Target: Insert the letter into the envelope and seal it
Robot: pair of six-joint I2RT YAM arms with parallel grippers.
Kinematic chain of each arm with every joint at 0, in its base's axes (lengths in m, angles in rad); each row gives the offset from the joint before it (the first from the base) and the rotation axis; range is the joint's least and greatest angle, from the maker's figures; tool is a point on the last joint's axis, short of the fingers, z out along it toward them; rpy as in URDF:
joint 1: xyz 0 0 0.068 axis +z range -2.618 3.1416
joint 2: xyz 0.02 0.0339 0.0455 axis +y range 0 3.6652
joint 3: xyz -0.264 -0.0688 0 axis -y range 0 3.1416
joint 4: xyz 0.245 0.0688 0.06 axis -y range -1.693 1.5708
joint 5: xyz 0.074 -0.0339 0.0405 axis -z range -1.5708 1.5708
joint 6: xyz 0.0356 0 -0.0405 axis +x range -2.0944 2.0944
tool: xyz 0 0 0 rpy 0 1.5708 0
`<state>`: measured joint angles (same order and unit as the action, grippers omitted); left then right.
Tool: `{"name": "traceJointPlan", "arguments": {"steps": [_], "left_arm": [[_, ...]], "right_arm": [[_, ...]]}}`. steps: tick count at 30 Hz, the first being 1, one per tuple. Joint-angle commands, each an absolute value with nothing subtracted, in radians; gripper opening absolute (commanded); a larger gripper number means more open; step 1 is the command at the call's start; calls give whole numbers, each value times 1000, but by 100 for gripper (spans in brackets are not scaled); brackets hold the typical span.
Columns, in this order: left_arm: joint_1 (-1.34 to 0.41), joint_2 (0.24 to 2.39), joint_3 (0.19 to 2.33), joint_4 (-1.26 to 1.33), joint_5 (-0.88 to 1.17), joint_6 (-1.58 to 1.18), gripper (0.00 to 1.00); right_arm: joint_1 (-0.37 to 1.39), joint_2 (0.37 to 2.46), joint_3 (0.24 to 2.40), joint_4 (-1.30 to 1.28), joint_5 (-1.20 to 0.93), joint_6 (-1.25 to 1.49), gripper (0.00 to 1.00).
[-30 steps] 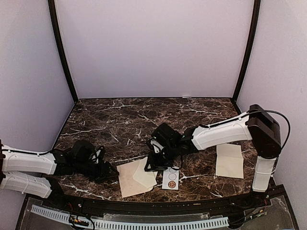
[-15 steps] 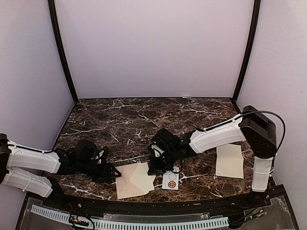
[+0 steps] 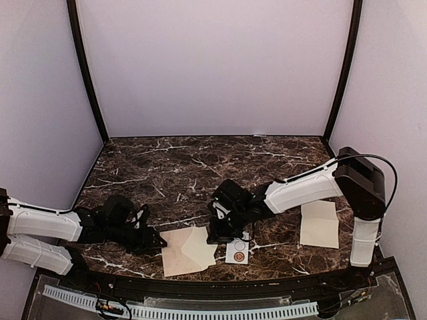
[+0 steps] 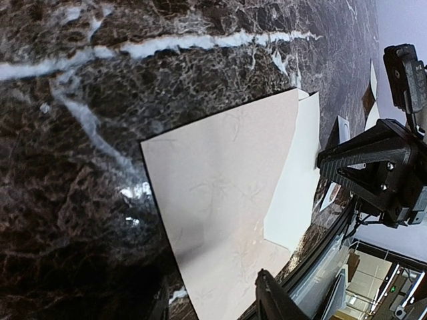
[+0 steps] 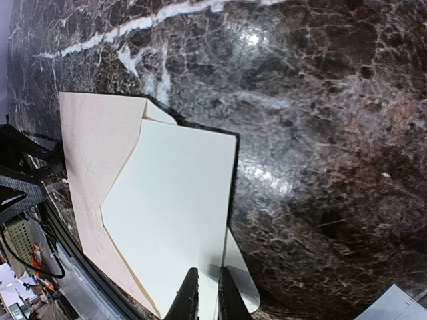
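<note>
The pinkish-tan envelope [image 3: 179, 253] lies flat near the table's front edge, with its paler flap [image 3: 200, 244] open toward the right. My right gripper [image 3: 215, 237] is shut on the flap's right edge [image 5: 180, 213], its jaws [image 5: 208, 271] nearly touching around the sheet. My left gripper [image 3: 157, 241] is open at the envelope's left edge, and the envelope [image 4: 227, 193] lies between its spread fingers [image 4: 210, 291]. The cream creased letter [image 3: 319, 223] lies apart at the right of the table.
A small white card printed with circles [image 3: 237, 251] lies just right of the flap. The table's front rail [image 3: 200, 285] runs close in front of the envelope. The right gripper body shows in the left wrist view [image 4: 377, 167].
The envelope has slid slightly left and turned a little. My left gripper has crept right to its left edge. My right gripper stays on the flap, with its arm drawn slightly left.
</note>
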<state>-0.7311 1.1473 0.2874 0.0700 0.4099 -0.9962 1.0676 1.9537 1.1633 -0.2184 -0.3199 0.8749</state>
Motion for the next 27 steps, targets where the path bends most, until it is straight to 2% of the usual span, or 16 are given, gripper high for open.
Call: {"name": "traceJointPlan", "arguments": {"steps": [1, 17, 27], "left_arm": [[-728, 1125, 278, -25, 398, -982, 43], [-730, 1136, 264, 36, 423, -996, 44], [-745, 1179, 226, 122, 438, -1031, 38]], "right_arm": [[1062, 1928, 1137, -212, -314, 889, 9], [1069, 1903, 1132, -234, -297, 894, 17], [1084, 1940, 1137, -190, -334, 912, 9]]}}
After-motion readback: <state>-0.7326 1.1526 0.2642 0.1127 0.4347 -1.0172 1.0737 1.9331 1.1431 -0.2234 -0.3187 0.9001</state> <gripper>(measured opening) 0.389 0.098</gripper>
